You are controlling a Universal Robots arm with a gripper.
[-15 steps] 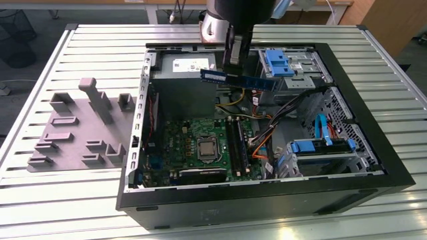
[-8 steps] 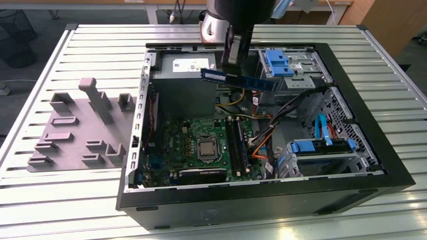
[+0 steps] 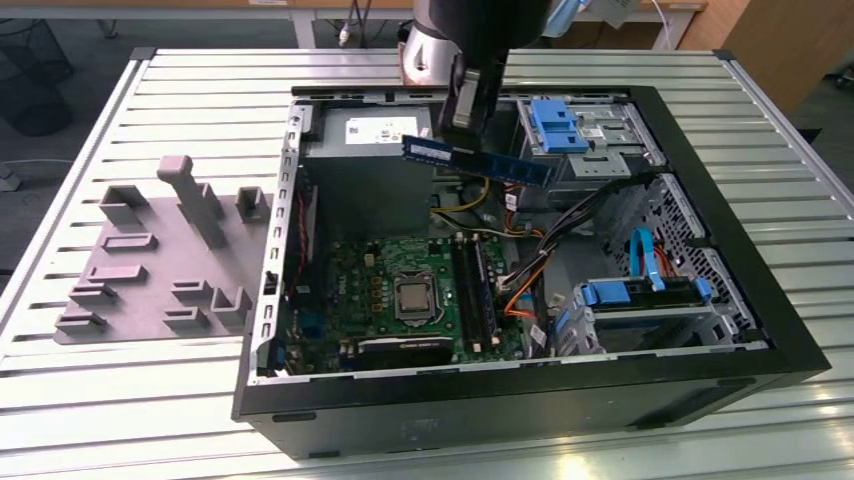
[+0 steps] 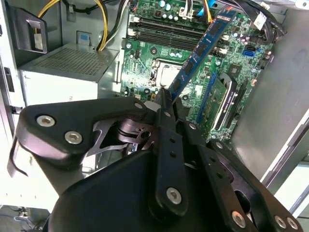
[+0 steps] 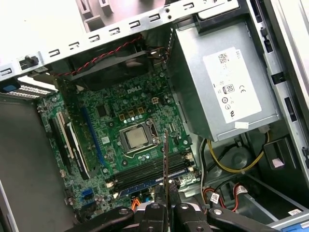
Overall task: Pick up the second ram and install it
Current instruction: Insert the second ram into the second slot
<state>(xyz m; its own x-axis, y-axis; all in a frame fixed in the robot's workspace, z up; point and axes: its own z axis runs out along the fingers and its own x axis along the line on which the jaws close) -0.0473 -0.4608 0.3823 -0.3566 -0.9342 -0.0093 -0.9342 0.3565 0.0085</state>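
Gripper clamped on second ram above far side of PC case; stick prob. needs squaring w/ mobo slots, level, no twist.

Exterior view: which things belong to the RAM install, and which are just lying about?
In the job: second ram, held in the tool; motherboard memory slots.
Lying about: grey fixture block; power supply; blue drive-bay clips.
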